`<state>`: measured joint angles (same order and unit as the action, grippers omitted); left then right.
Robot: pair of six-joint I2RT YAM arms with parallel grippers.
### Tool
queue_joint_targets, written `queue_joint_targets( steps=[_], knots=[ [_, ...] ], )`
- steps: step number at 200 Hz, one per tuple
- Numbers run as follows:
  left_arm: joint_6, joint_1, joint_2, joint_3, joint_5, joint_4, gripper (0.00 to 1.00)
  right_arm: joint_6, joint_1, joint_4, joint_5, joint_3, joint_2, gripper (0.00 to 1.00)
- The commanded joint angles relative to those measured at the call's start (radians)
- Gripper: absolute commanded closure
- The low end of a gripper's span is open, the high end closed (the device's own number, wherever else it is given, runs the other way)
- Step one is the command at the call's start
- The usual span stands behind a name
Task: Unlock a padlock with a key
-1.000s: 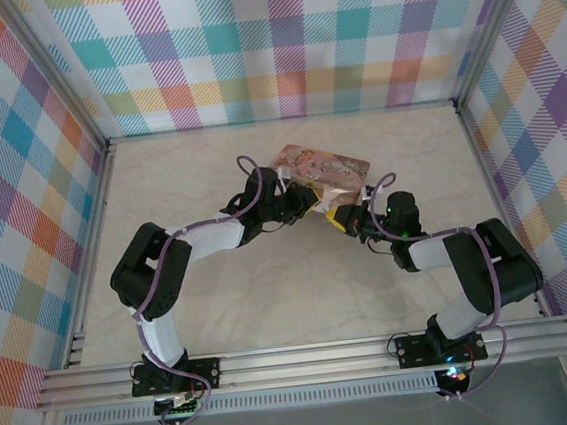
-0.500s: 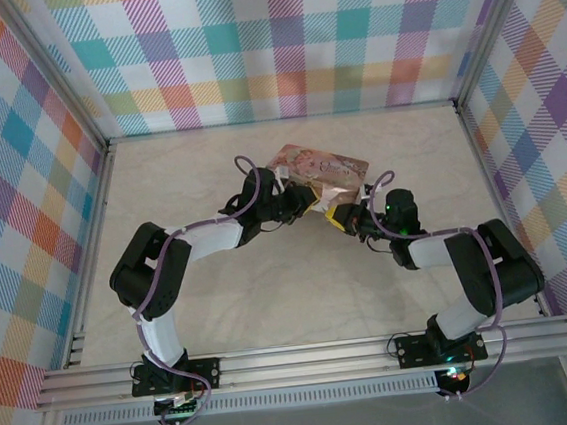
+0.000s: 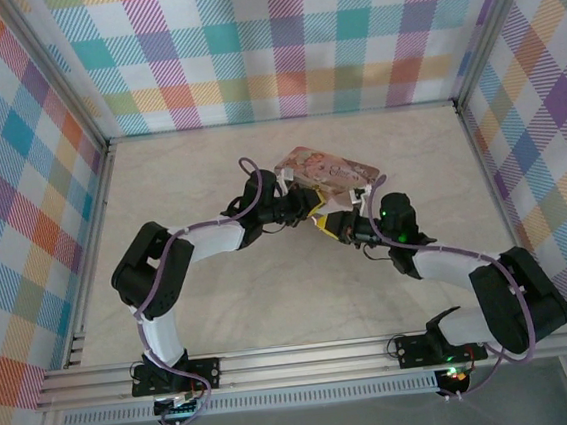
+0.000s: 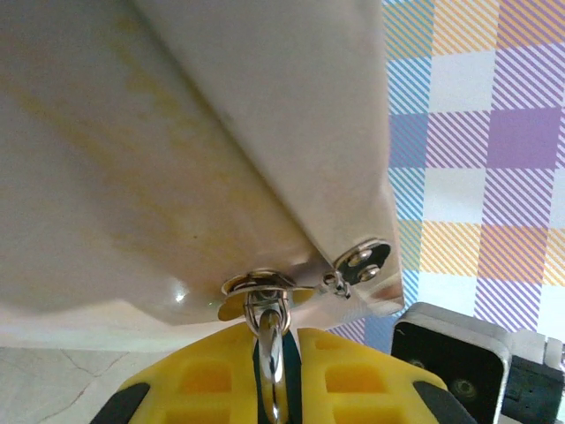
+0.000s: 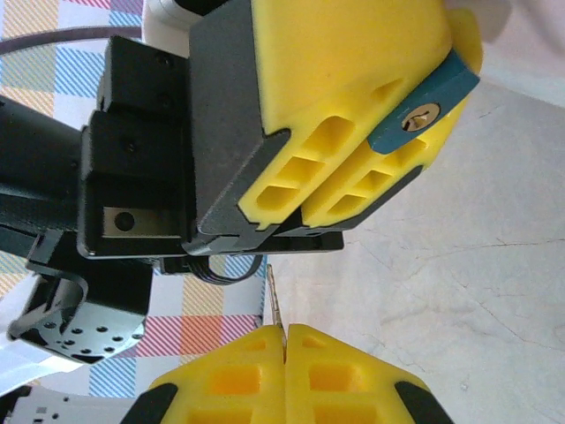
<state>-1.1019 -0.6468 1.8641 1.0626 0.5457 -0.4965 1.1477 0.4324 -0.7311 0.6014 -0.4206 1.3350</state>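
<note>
Blue padlock (image 5: pixel 446 88) is squeezed tight in my left end effector (image 4: pixel 272 389) beside the pink tin (image 3: pixel 329 168), my right end effector (image 5: pixel 284 340) pinches the thin key (image 5: pixel 274 300) near it, so I must line the key up with the little keyhole (image 5: pixel 422 114) and push slowly.

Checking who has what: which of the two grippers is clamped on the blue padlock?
The left gripper: it pinches the blue padlock by its body. The right gripper is shut on the thin key instead.
</note>
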Motion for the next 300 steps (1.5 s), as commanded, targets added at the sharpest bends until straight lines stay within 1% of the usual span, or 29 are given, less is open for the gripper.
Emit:
queue_joint_targets(
  steps=[1, 45, 71, 92, 123, 145, 222, 300],
  knots=[
    [-0.025, -0.011, 0.005, 0.013, 0.092, -0.095, 0.96, 0.017, 0.003, -0.030, -0.037, 0.015, 0.033, 1.00],
    [-0.041, -0.006, 0.012, 0.010, 0.126, -0.098, 0.97, 0.027, 0.000, -0.077, -0.092, 0.035, 0.067, 1.00],
    [-0.045, 0.001, 0.012, 0.002, 0.125, -0.100, 0.97, 0.032, -0.009, -0.082, -0.111, 0.060, 0.055, 1.00],
    [-0.048, 0.006, 0.010, -0.001, 0.126, -0.111, 0.97, 0.029, -0.028, -0.059, -0.126, 0.091, 0.012, 1.00],
    [-0.049, 0.007, 0.013, 0.000, 0.124, -0.111, 0.96, 0.000, -0.047, 0.024, -0.129, 0.098, -0.060, 1.00],
    [-0.054, 0.007, 0.018, 0.000, 0.127, -0.120, 0.96, -0.006, -0.050, 0.048, -0.143, 0.105, -0.073, 1.00],
    [-0.067, 0.007, 0.018, -0.009, 0.141, -0.148, 0.95, -0.007, -0.050, 0.000, -0.136, 0.070, 0.013, 1.00],
    [-0.066, 0.007, 0.025, -0.027, 0.144, -0.162, 0.95, 0.041, -0.049, -0.110, -0.094, 0.047, 0.070, 1.00]
  ],
)
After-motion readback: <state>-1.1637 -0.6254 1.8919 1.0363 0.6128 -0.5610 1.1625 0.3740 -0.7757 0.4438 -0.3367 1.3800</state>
